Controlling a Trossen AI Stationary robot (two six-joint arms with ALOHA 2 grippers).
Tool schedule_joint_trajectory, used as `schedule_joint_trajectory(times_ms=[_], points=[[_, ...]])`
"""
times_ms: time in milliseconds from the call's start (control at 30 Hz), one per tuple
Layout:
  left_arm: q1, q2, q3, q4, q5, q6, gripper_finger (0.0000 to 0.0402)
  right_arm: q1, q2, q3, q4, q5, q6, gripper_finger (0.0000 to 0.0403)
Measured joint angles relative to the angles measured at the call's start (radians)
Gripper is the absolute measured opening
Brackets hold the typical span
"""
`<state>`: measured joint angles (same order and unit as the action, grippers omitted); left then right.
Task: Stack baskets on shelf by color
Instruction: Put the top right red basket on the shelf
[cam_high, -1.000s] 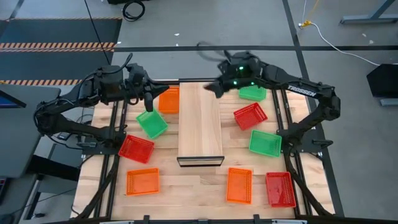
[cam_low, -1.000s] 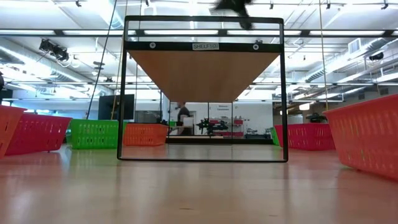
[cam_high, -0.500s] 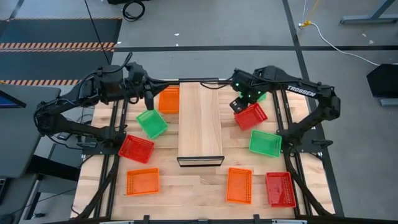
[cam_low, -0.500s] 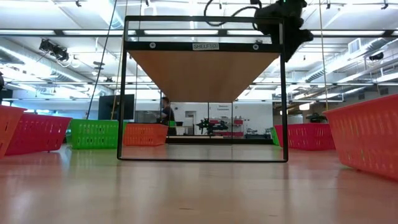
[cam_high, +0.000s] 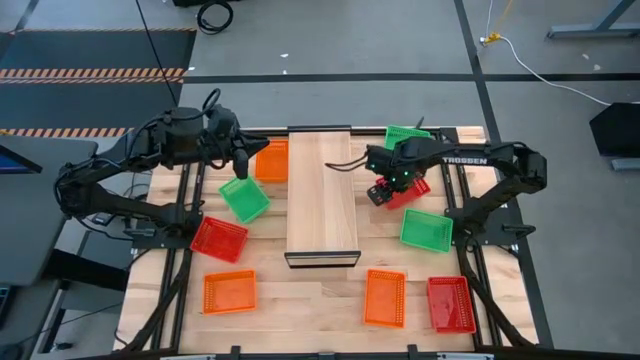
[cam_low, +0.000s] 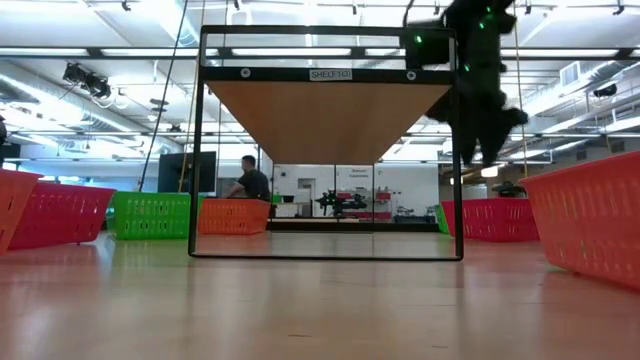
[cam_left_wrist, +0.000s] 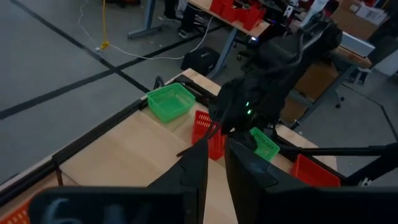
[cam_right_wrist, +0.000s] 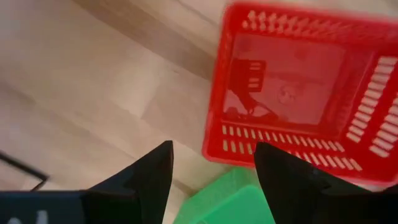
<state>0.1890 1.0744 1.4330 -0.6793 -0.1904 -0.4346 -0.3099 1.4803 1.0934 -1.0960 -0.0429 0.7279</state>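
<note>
Overhead, the slatted wooden tabletop (cam_high: 320, 305) sits on a grey floor with hazard-striped mats at ten o'clock, and the pale shelf (cam_high: 322, 195) runs down its middle with nothing on it. Baskets lie scattered on both sides: at the left an orange basket (cam_high: 271, 160), a green basket (cam_high: 244, 199), a red one (cam_high: 219, 239) and another orange one (cam_high: 229, 292); at the right a green basket at one o'clock (cam_high: 405, 136), a tilted red basket (cam_high: 407, 189), a green one (cam_high: 426, 230), an orange one (cam_high: 385, 297) and a red one (cam_high: 450, 303). The right gripper (cam_high: 381, 191) hangs over the tilted red basket's shelf-side edge, partly hiding it, while the left gripper (cam_high: 240, 165) hovers between the far-left orange and green baskets. From table height, the shelf frame (cam_low: 325, 145) stands before a bright workshop where a person sits far off; the right arm hangs blurred at one o'clock. Through the left wrist camera, that gripper's fingers (cam_left_wrist: 198, 171) stand nearly together with a thin gap, grasping nothing. Through the right wrist camera, the fingers (cam_right_wrist: 152, 171) stand half open above the red mesh basket (cam_right_wrist: 298, 93), beside a green basket's corner (cam_right_wrist: 233, 202).
</note>
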Motion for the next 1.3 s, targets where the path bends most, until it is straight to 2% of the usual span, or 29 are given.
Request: schedule_joint_trajectory(times_ms=[233, 433, 667, 833, 1133, 1200, 1300], points=[[0.0, 0.0, 0.0, 0.001, 0.0, -0.027, 0.0062, 0.004, 0.0, -0.117, 0.186, -0.002, 0.045, 0.0229], [0.0, 0.0, 0.0, 0.001, 0.0, -0.053, 0.0062, 0.012, 0.003, -0.166, 0.199, 0.076, 0.07, 0.0229], [0.0, 0.0, 0.0, 0.002, 0.0, -0.078, 0.0062, 0.017, 0.003, -0.23, 0.278, 0.062, 0.085, 0.022], [0.0, 0.0, 0.0, 0.002, 0.0, -0.081, 0.0062, 0.022, 0.003, -0.239, 0.293, 0.051, 0.084, 0.0173], [-0.001, 0.0, 0.0, 0.002, 0.0, -0.086, 0.0062, 0.022, 0.003, -0.239, 0.307, 0.057, 0.083, 0.0022], [-0.001, 0.0, 0.0, 0.002, 0.0, -0.088, 0.0062, 0.022, 0.003, -0.239, 0.305, 0.05, 0.083, 0.0013], [-0.001, 0.0, 0.0, 0.002, 0.0, -0.101, 0.0062, 0.021, 0.004, -0.22, 0.278, 0.025, 0.081, 0.0026]])
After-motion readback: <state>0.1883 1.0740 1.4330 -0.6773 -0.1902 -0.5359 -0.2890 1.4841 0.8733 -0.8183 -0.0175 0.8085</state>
